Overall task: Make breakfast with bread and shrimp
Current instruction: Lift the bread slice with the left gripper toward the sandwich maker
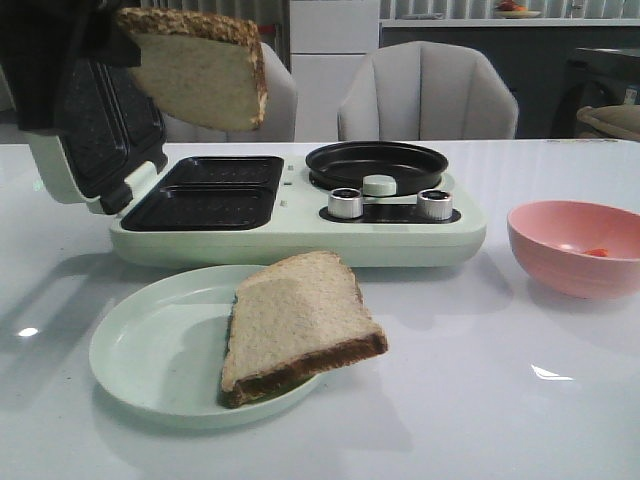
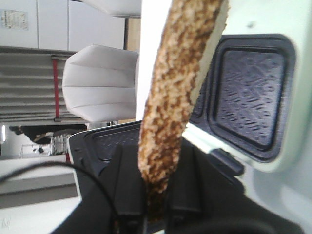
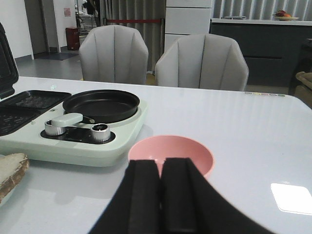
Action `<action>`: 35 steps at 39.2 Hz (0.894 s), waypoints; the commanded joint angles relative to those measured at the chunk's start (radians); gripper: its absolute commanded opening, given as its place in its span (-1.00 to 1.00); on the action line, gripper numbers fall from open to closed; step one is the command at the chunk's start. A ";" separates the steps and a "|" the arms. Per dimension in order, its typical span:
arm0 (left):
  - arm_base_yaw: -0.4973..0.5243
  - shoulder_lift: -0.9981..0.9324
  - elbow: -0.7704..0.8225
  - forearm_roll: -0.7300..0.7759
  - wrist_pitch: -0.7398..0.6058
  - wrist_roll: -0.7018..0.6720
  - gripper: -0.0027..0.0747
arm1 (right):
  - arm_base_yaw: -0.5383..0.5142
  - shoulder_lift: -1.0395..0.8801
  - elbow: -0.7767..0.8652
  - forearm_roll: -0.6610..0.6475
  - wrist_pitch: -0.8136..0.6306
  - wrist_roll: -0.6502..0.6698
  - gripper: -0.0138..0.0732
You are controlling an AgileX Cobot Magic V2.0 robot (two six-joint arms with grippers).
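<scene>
1. Front view: the left gripper [image 1: 105, 35] hangs at far left, high over the open breakfast maker [image 1: 290, 215], pinching one bread slice [image 1: 200, 65] by an edge. The slice tilts in the air above the dark grill plates [image 1: 200, 195]. To do this step well, I judge it should come down flat into one grill well, square to its walls, before release. The second slice [image 1: 295, 325] lies on the pale green plate [image 1: 130, 350] at near centre, its right corner overhanging the rim. A pink bowl [image 1: 575, 245] at right holds a small orange piece, likely shrimp [image 1: 597, 252].
2. Left wrist view: the fingers [image 2: 129, 195] clamp the slice's lower edge; the crust is speckled dark brown, the crumb pale.
3. Right wrist view: the right gripper [image 3: 160, 195] hovers near the bowl, fingers pressed together, holding nothing.
</scene>
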 commanded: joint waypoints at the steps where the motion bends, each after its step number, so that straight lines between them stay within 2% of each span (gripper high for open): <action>1: 0.055 0.022 -0.094 0.039 0.012 -0.012 -0.64 | -0.005 -0.022 -0.016 0.000 -0.077 -0.008 -0.37; 15: 0.197 0.252 -0.328 0.043 -0.103 -0.012 -0.64 | -0.005 -0.022 -0.016 0.000 -0.077 -0.008 -0.37; 35: 0.268 0.512 -0.552 0.065 -0.204 -0.012 -0.64 | -0.005 -0.022 -0.016 0.000 -0.077 -0.008 -0.37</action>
